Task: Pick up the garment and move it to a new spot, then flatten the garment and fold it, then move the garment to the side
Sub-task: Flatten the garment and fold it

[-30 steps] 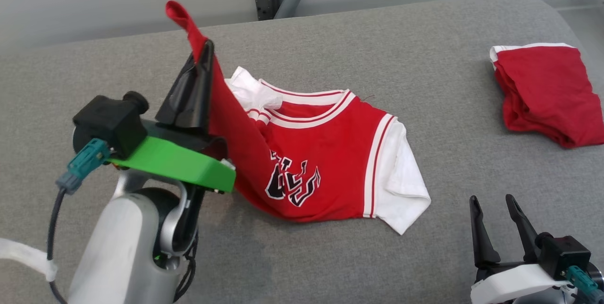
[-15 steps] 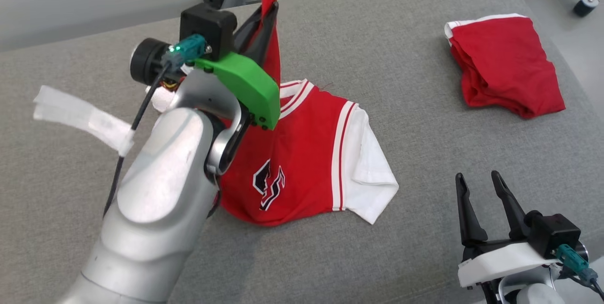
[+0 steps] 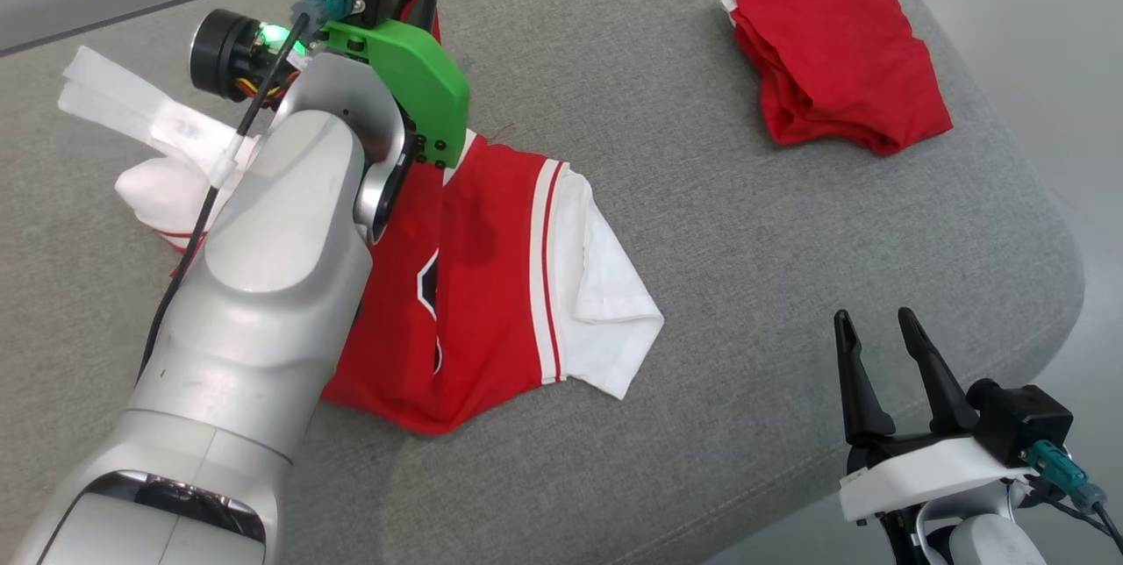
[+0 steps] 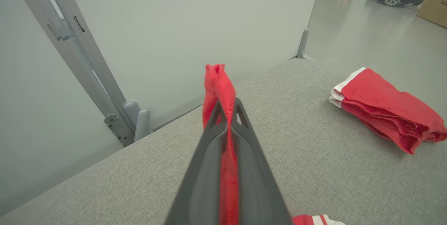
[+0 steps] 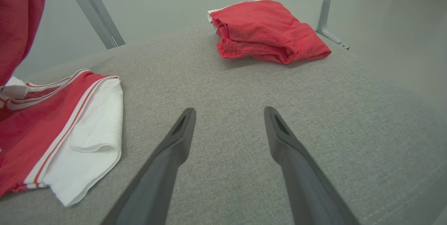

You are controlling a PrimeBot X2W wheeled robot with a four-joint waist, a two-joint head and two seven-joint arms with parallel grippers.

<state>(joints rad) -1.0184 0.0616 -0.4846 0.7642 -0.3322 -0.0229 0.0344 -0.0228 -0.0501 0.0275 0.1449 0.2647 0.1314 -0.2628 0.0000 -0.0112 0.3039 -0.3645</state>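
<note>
left hand (image 4: 227, 104) clamped on the jersey (image 3: 491, 284), its red edge held high, the rest draped below. right hand (image 3: 873, 319) apart, empty.

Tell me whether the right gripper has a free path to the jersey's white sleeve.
Probably yes: the right gripper is open, and only bare grey cushion lies between it and the white sleeve; the left gripper grips the jersey elsewhere.

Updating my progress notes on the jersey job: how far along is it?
Done: the left hand is shut on a raised red edge of the jersey. In hand: the pick-up; most of it lies rumpled on the grey cushion. Left: moving, flattening, folding, setting aside. The right hand is open and empty.
</note>
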